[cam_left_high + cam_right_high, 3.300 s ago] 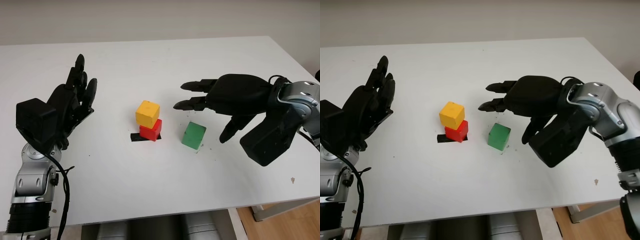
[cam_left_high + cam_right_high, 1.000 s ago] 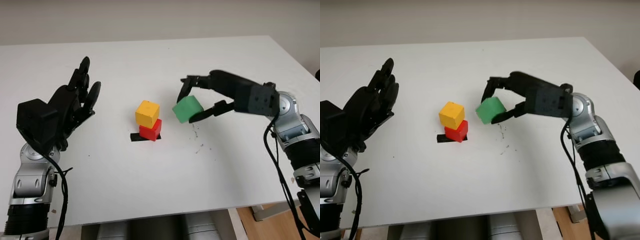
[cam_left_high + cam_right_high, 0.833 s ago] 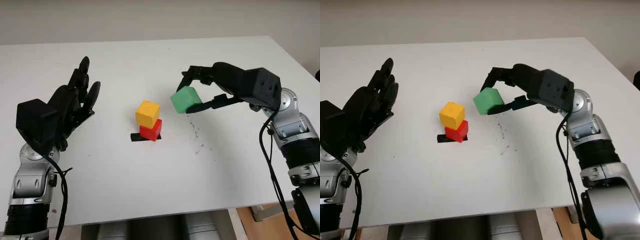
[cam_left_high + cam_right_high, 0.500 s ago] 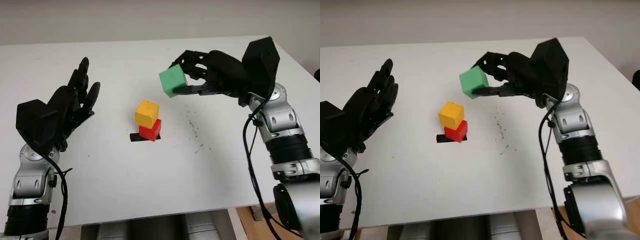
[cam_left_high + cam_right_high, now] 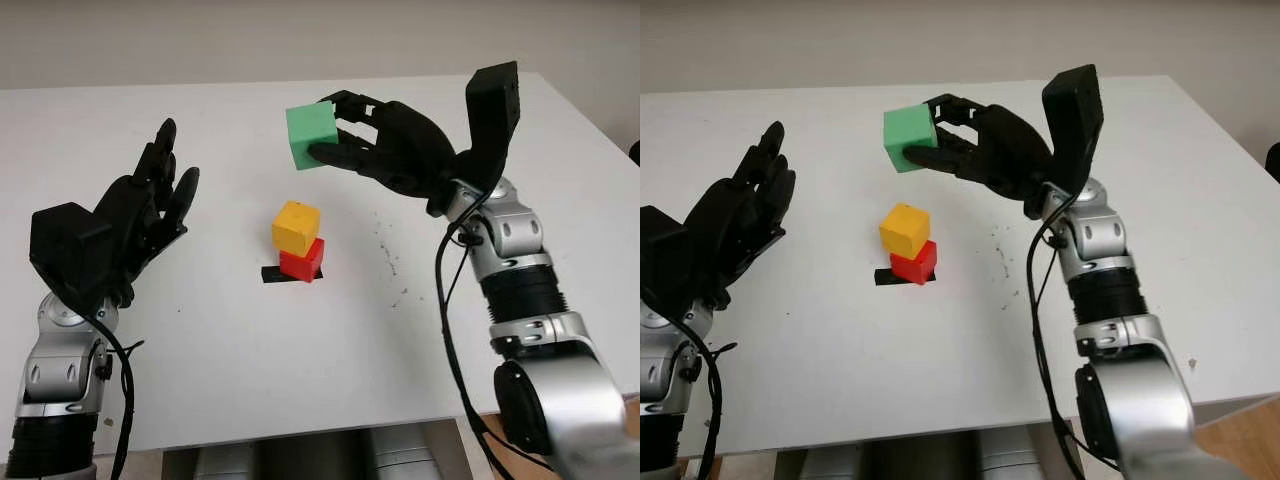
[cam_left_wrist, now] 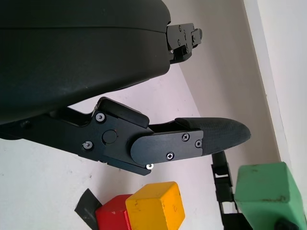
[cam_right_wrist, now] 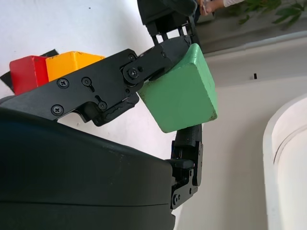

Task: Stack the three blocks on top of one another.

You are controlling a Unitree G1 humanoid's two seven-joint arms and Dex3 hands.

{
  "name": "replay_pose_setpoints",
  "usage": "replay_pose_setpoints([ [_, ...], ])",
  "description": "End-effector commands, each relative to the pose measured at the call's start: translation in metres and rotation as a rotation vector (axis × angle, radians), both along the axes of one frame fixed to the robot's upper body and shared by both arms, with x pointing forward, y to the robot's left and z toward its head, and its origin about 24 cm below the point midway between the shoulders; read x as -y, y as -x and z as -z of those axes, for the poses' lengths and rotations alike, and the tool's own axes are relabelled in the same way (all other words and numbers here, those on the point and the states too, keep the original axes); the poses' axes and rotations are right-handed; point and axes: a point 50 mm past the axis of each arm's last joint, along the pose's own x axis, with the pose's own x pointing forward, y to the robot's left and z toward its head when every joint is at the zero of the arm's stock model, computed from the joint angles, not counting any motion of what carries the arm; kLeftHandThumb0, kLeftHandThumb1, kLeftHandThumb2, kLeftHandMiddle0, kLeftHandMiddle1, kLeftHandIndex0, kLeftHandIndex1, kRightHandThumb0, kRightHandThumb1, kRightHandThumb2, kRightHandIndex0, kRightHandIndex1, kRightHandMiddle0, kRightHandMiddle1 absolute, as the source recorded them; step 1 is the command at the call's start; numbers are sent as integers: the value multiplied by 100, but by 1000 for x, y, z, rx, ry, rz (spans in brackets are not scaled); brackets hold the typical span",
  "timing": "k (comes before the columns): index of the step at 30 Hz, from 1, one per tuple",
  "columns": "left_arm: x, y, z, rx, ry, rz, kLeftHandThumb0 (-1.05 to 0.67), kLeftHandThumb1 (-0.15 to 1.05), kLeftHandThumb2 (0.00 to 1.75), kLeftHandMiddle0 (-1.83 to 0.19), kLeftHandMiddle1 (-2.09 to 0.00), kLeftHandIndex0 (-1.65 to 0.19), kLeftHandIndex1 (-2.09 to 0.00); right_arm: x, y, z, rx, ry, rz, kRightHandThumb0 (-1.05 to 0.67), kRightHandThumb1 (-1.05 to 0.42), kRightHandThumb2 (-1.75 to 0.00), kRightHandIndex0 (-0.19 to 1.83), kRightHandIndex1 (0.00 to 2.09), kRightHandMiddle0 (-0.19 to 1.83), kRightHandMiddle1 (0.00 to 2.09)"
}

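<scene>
A yellow block (image 5: 296, 226) sits askew on a red block (image 5: 301, 263) at the middle of the white table (image 5: 300, 360). My right hand (image 5: 345, 140) is shut on a green block (image 5: 310, 136), held in the air above and slightly behind that stack. In the right wrist view the green block (image 7: 181, 93) is pinched between black fingers, with the yellow block (image 7: 72, 61) and red block (image 7: 26, 72) far below. My left hand (image 5: 150, 205) is open, raised over the table to the left of the stack.
A strip of black tape (image 5: 272, 273) lies under the red block. Small dark specks (image 5: 390, 260) mark the table to the right of the stack. The table's front edge (image 5: 300, 430) runs close to me.
My right hand has grasped the green block off the table, lifted it and carried it left and back, to above the stack. The left hand has stayed in place.
</scene>
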Motion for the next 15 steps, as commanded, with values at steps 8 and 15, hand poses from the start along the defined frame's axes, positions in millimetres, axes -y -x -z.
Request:
replay_pose_setpoints([
  [8, -1, 2, -4, 18, -7, -1, -79, 105, 54, 19, 0, 16, -5, -3, -1, 22, -32, -75, 13, -45, -97, -6, 13, 6, 26, 166],
  [15, -2, 1, -5, 22, -10, -6, -80, 105, 53, 19, 0, 15, -6, -2, -1, 38, -95, -76, 21, -47, -97, -5, 12, 5, 28, 163],
])
